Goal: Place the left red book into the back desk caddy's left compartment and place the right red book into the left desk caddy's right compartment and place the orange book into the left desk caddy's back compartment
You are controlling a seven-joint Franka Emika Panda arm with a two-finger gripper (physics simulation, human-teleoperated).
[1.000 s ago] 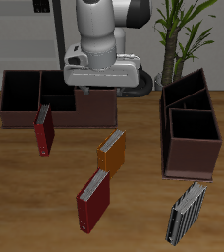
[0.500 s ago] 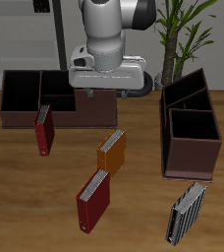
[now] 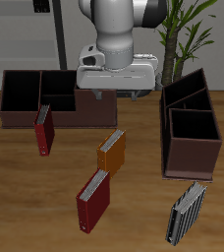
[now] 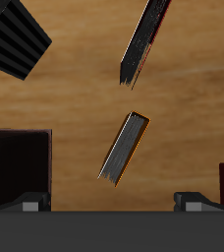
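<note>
Hovering gripper (image 3: 117,95), fingers spread, nothing held. Thin orange book (image 3: 112,152) plus both upright red books (image 3: 93,200) (image 3: 44,130) on table; all three placements left.

Wood-grain table (image 3: 16,197), green potted plant (image 3: 188,30) at its back, grey shelving (image 3: 40,34) behind.

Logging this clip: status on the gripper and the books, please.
Gripper high over the table, empty, jaws wide open. Orange book and both red books on the table, none in a caddy. Nothing blocking.
</note>
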